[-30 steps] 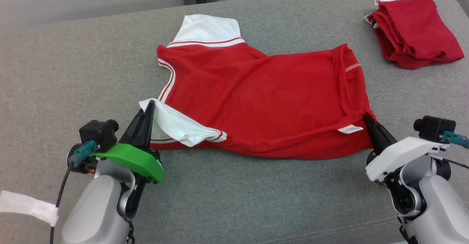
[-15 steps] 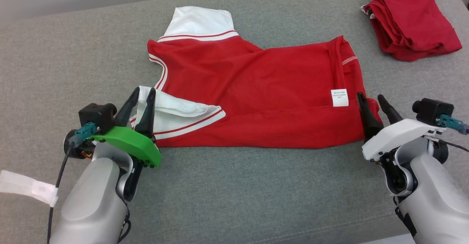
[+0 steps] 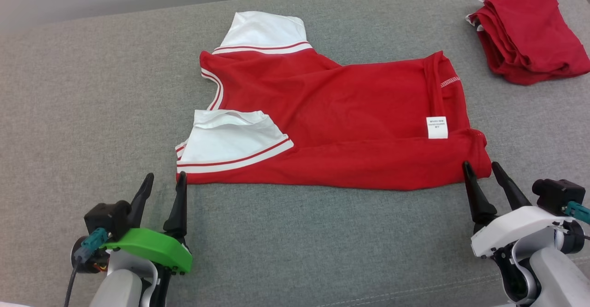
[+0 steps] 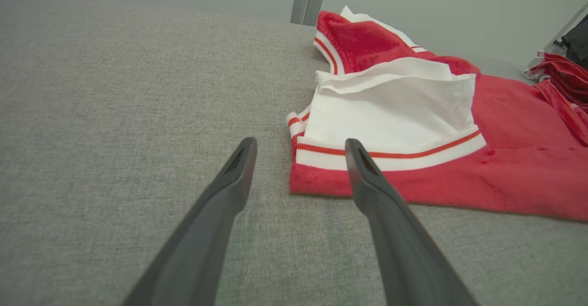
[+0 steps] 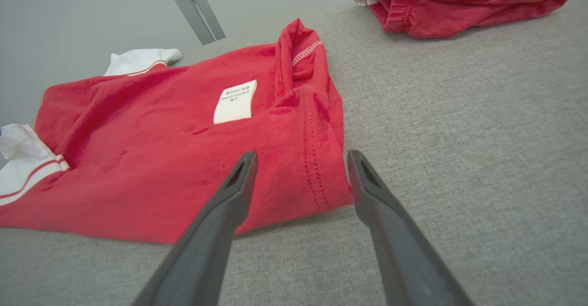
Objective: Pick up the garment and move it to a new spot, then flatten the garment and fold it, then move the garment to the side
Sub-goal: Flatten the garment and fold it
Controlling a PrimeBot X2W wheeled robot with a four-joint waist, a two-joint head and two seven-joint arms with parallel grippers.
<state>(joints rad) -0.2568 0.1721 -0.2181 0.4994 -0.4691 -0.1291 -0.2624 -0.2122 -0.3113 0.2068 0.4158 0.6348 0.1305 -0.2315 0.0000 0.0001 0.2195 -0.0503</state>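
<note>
The red garment (image 3: pixel 341 127) lies on the grey surface (image 3: pixel 92 90). The left gripper (image 3: pixel 166 176) sits at its seven o'clock and the right gripper (image 3: pixel 480 165) at its four o'clock. Both have their fingers spread apart, holding nothing.

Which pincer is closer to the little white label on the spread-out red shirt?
Right. The right pincer is at the red shirt's corner near the white fabric label; the left pincer is far across, by the white sleeve.

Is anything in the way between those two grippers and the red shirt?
Nothing visible. The left gripper, open, sits just short of the red shirt's near edge by the white sleeve; the right gripper, open, is at its hem corner. Bare grey surface lies between.
</note>
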